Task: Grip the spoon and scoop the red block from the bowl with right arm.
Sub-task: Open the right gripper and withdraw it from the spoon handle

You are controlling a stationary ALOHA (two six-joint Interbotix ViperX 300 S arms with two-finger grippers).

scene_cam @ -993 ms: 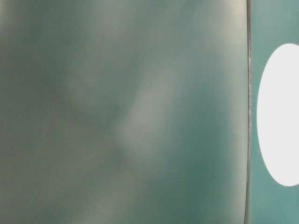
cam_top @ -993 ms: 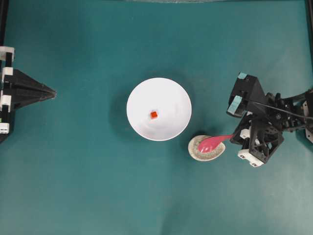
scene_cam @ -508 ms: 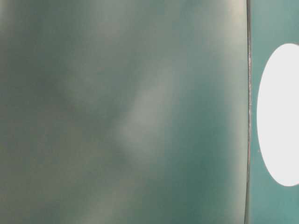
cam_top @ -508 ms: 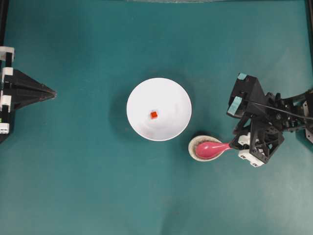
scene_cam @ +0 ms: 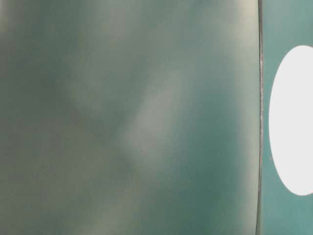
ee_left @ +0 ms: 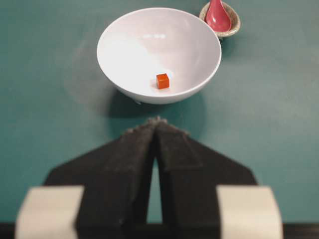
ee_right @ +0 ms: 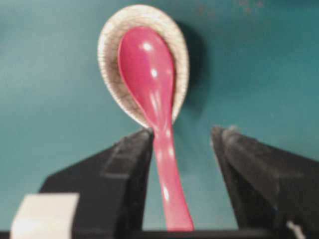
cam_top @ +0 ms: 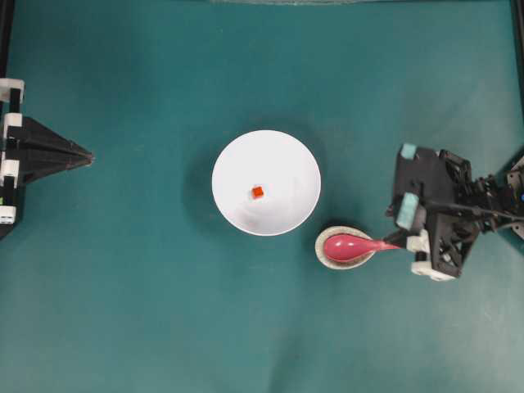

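One spoon (ee_right: 154, 94), one bowl (cam_top: 266, 182), one red block (cam_top: 258, 192); right gripper (ee_right: 182, 137) wide, empty.

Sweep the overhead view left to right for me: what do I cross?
Left gripper → bowl holding the red block → speckled spoon rest with the spoon on it → right gripper.

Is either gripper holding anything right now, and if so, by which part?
Nothing is held. The right gripper is open, its jaws apart around the spoon handle, unclamped. The left gripper is shut on nothing.
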